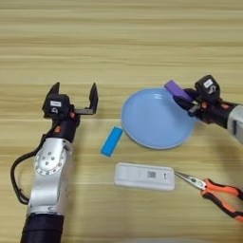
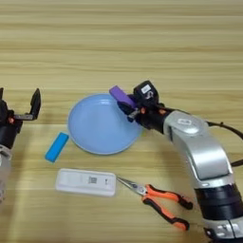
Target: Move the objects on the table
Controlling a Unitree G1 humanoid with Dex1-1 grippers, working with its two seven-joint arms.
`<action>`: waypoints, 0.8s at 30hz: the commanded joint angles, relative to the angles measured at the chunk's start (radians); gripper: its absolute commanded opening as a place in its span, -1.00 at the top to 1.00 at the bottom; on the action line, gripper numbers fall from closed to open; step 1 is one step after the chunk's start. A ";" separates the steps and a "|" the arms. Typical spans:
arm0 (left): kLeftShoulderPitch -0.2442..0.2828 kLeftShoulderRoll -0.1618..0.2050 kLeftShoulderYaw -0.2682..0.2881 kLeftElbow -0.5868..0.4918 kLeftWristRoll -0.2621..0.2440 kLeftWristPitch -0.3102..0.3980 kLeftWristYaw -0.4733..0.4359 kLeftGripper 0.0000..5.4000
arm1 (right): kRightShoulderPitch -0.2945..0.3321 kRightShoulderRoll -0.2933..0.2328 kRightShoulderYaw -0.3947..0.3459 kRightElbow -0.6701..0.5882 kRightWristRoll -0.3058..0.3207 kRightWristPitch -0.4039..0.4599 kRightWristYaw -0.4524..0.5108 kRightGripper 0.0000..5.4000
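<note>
Now pinched in the right gripper (image 2: 129,107), a small purple block (image 2: 121,96), tilted over the far right rim of the round blue plate (image 2: 83,137). Left gripper (image 1: 73,95) spread wide, empty. Left of the plate, a bright-blue block (image 1: 111,141); nearer, white remote (image 1: 144,176), beside orange pliers (image 2: 161,199).

A: Apart from the working items, what do we see?

B: We see one pair of pliers (image 2: 156,196) with orange-and-black handles, lying flat on the wood at the near right.

A: How do we read its orientation?

B: We note the slim metal nose pointing left and the handles spreading toward the lower right. The nose tip lies just beside a white oblong's right end.
</note>
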 commanded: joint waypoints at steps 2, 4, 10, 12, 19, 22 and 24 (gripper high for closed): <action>0.000 0.005 0.002 0.000 0.002 -0.006 -0.001 -1.00 | 0.073 -0.114 -0.112 -0.100 0.067 0.021 0.063 0.48; -0.002 0.007 0.003 0.002 0.002 -0.006 -0.002 -1.00 | 0.106 -0.153 -0.155 -0.105 0.081 0.009 0.083 0.48; -0.009 0.012 0.005 0.008 0.000 -0.006 -0.005 -1.00 | 0.201 -0.241 -0.232 -0.073 0.085 -0.069 0.141 0.48; -0.012 0.014 0.006 0.013 -0.001 -0.008 -0.008 -1.00 | 0.222 -0.255 -0.241 -0.046 0.087 -0.096 0.156 0.48; -0.021 0.023 0.013 0.020 -0.004 -0.011 -0.015 -1.00 | 0.270 -0.279 -0.197 0.075 0.045 -0.204 0.196 0.48; -0.021 0.022 0.015 0.020 -0.004 -0.011 -0.017 -1.00 | 0.281 -0.289 -0.182 0.123 0.032 -0.240 0.222 0.48; -0.021 0.021 0.015 0.019 -0.002 -0.011 -0.019 -1.00 | 0.290 -0.297 -0.174 0.160 0.020 -0.271 0.237 0.48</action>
